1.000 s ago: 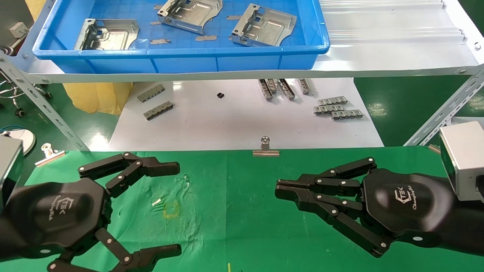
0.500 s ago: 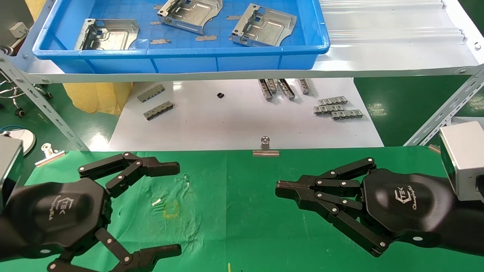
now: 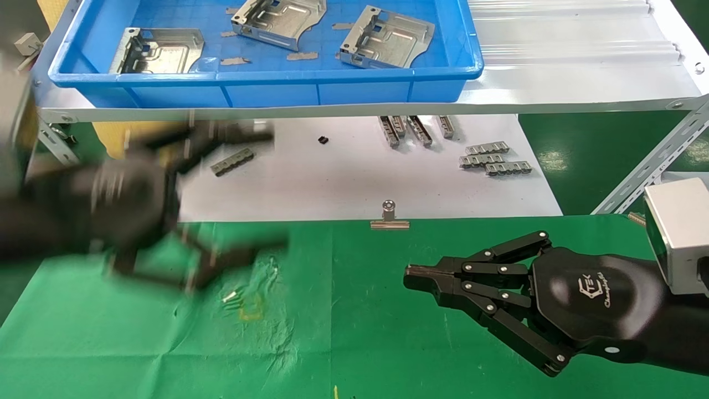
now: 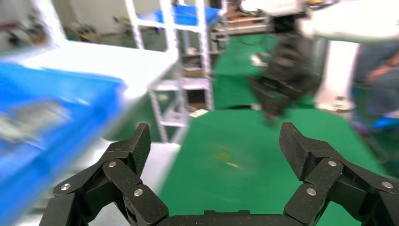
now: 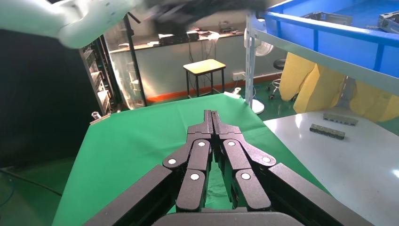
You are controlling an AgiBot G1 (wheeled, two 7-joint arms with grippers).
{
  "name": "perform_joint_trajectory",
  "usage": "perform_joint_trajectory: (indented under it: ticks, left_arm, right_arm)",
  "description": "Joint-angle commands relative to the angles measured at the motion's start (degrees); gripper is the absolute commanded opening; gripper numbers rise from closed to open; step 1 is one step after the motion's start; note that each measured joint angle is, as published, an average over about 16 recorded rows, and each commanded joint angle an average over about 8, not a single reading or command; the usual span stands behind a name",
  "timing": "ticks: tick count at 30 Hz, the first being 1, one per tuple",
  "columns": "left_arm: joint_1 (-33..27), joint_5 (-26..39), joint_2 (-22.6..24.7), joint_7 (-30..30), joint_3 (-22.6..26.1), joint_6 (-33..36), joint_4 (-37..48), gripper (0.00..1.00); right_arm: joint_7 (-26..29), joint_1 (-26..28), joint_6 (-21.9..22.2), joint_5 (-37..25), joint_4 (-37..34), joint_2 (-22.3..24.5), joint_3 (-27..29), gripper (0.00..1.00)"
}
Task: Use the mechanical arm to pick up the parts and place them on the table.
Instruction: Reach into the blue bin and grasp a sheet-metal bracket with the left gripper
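Head view: left pincer (image 3: 221, 191) has lifted off the table (image 3: 354, 343), spread open.
Likely heading for parts (image 3: 158, 51); right pincer (image 3: 412, 276) rests closed.

A blue plastic tray (image 3: 266, 91) sat on a pale metal shelf (image 3: 554, 61), with small grey tape-like slips (image 3: 302, 55) lying on its floor. Below the shelf lay a white board (image 3: 332, 183) carrying grey ridged strips: one group (image 3: 493, 158) toward the right, another (image 3: 415, 128) near the shelf edge, and two strips on the left. A tiny black piece (image 3: 323, 139) lay between them. A silver binder clip (image 3: 389, 216) stood at the board's near edge. Yellow sacking (image 3: 119, 141) showed behind at left.
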Motion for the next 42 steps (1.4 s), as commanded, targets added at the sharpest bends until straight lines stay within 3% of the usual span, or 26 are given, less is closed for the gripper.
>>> perform_joint_trajectory:
  ticks: [1,2,7,13,15,20,22,42]
  left_arm:
    - [-5.24,2.24,2.14,0.24,0.94,0.31,3.57,1.00]
    - [-8.12,3.98,3.76,0.83,1.59,-0.78,7.06,1.00]
    - [-20.69,13.16,12.89,4.43,4.73,-11.85,25.94,1.00]
    - [-29.58,20.40,22.53,7.81,7.55,-26.61,43.37,0.99]
    - [-31.26,21.53,24.80,8.52,8.07,-29.88,47.30,0.82]
    - [-33.67,23.05,28.83,9.33,8.87,-35.68,54.20,0.20]
    - [-34.25,23.39,29.84,9.21,9.08,-37.20,55.99,0.02]
    - [-35.52,26.32,31.93,5.05,11.10,-40.63,59.76,0.00]
  right_arm:
    - [0.00,0.00,0.00,0.00,0.00,0.00,0.00,0.93]
    - [0.00,0.00,0.00,0.00,0.00,0.00,0.00,1.00]
    - [0.00,0.00,0.00,0.00,0.00,0.00,0.00,1.00]
    - [0.00,0.00,0.00,0.00,0.00,0.00,0.00,1.00]
    - [0.00,0.00,0.00,0.00,0.00,0.00,0.00,1.00]
    - [0.00,0.00,0.00,0.00,0.00,0.00,0.00,1.00]
    - [0.00,0.00,0.00,0.00,0.00,0.00,0.00,1.00]
    - [0.00,0.00,0.00,0.00,0.00,0.00,0.00,1.00]
